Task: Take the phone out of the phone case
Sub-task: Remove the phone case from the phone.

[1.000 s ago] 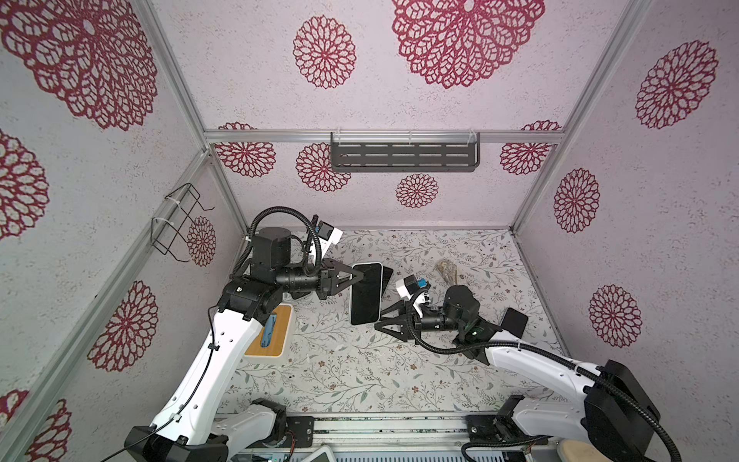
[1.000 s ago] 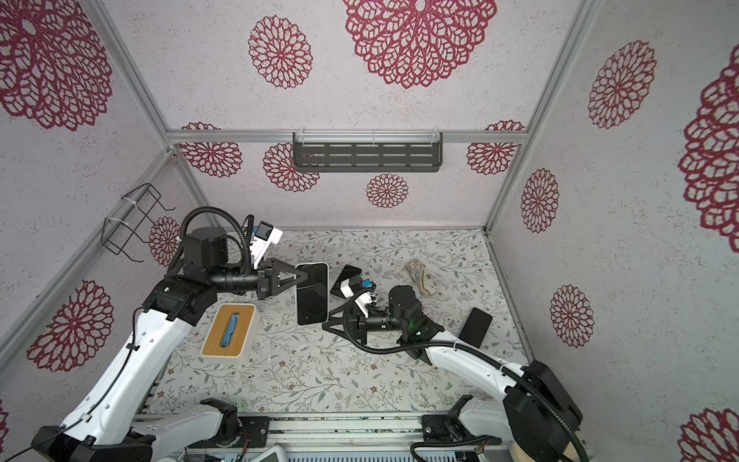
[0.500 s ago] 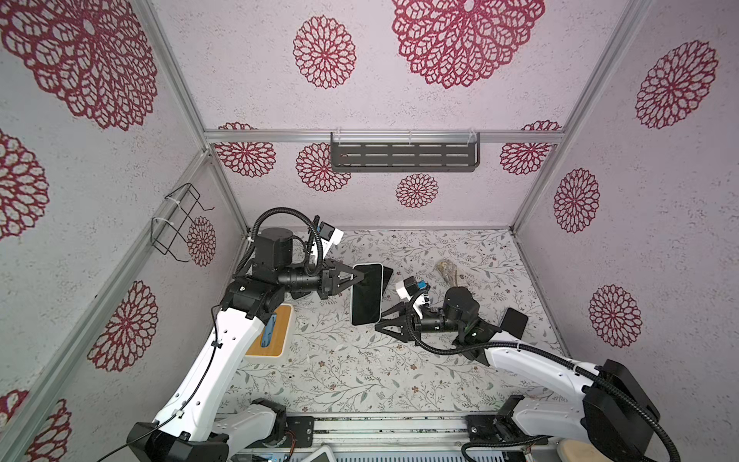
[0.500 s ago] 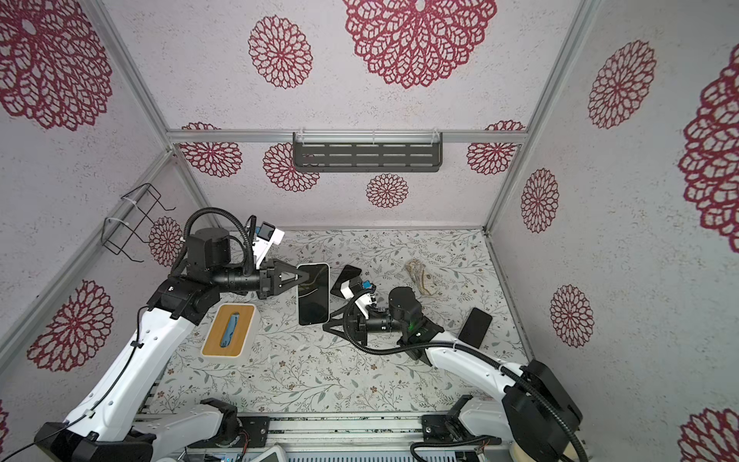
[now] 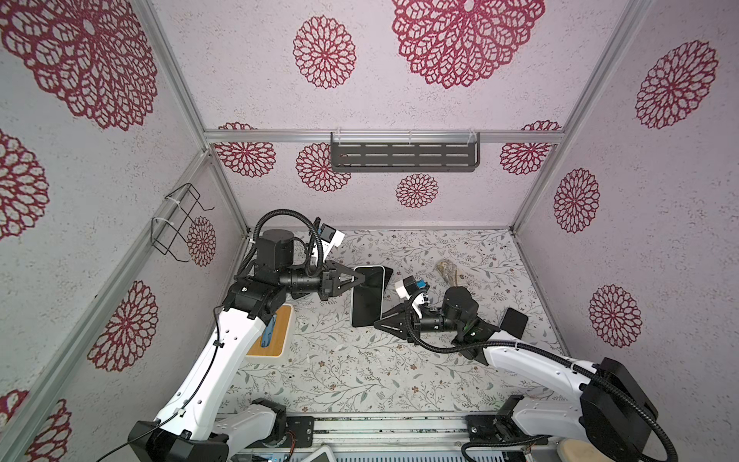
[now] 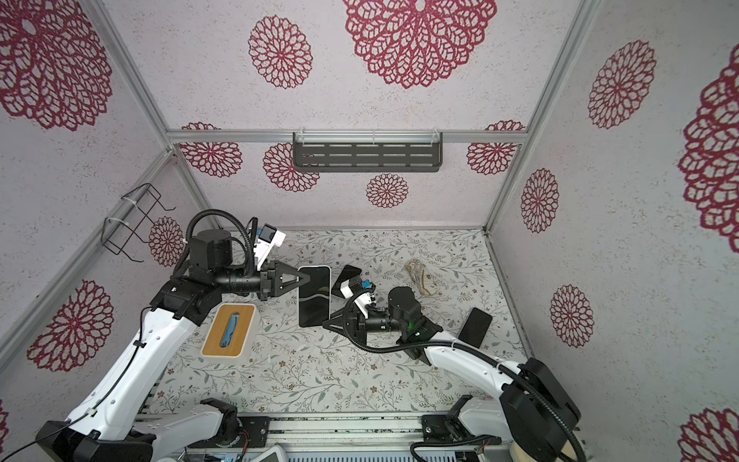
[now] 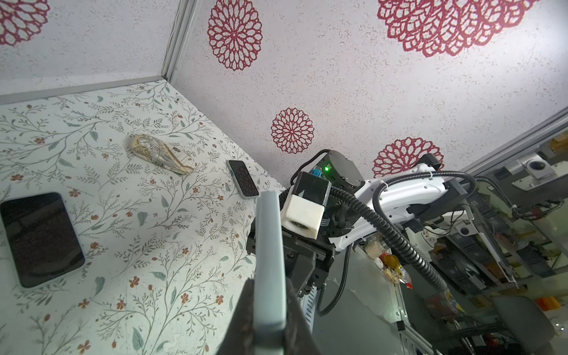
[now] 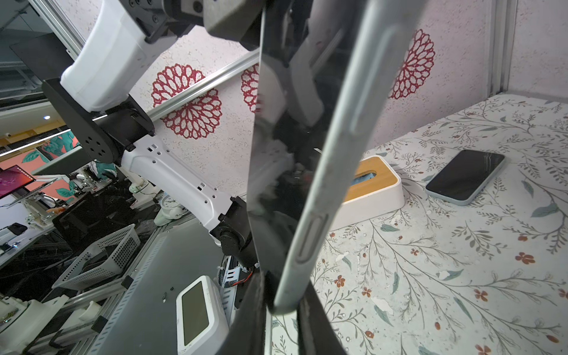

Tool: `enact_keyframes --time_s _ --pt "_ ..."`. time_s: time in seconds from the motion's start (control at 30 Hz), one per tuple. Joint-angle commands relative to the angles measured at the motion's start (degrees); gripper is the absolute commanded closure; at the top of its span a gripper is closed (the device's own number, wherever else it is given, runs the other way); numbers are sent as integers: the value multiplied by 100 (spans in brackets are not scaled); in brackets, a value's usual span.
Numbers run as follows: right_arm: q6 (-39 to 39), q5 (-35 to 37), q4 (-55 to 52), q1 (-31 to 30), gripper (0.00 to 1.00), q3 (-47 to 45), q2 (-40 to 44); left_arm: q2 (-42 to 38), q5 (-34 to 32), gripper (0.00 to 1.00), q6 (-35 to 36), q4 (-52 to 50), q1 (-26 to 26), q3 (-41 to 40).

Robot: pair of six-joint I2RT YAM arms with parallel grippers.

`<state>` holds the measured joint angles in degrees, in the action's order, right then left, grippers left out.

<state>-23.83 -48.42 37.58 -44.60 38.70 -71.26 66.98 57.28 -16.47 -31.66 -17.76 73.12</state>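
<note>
While the left gripper [image 5: 359, 278] clamps the glossy black phone [image 5: 368, 299] at ten o'clock, the right gripper [image 5: 378, 321] pinches its matte grey case [image 8: 338, 147] at five o'clock.

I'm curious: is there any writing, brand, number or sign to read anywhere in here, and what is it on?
No text can be read anywhere.
cased phone, held in the air: dark screen, nothing printed shows.
phone near the right arm: dark screen, no marks.
phone at the back: dark, no marks.
small white display unit: screen blank.
pink monitor in the background: too blurred to read.
</note>
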Motion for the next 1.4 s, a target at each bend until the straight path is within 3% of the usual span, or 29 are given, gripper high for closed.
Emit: enact_keyframes --time_s 0.0,0.13,0.57,0.97,1.37 --pt "122 -141 440 -32 87 94 65 -96 36 100 -72 341 -36 -30" --pt "229 -89 530 -27 89 8 75 -59 2 100 -390 621 -42 -109" --pt "989 499 812 -31 89 -126 119 503 -96 100 -2667 2717 -60 -574" --pt "1633 1227 1442 -40 89 -256 179 684 -212 100 -3126 3144 -203 -796" --pt "1966 1317 2085 -33 86 -450 62 963 -274 100 -3460 3552 -238 -993"
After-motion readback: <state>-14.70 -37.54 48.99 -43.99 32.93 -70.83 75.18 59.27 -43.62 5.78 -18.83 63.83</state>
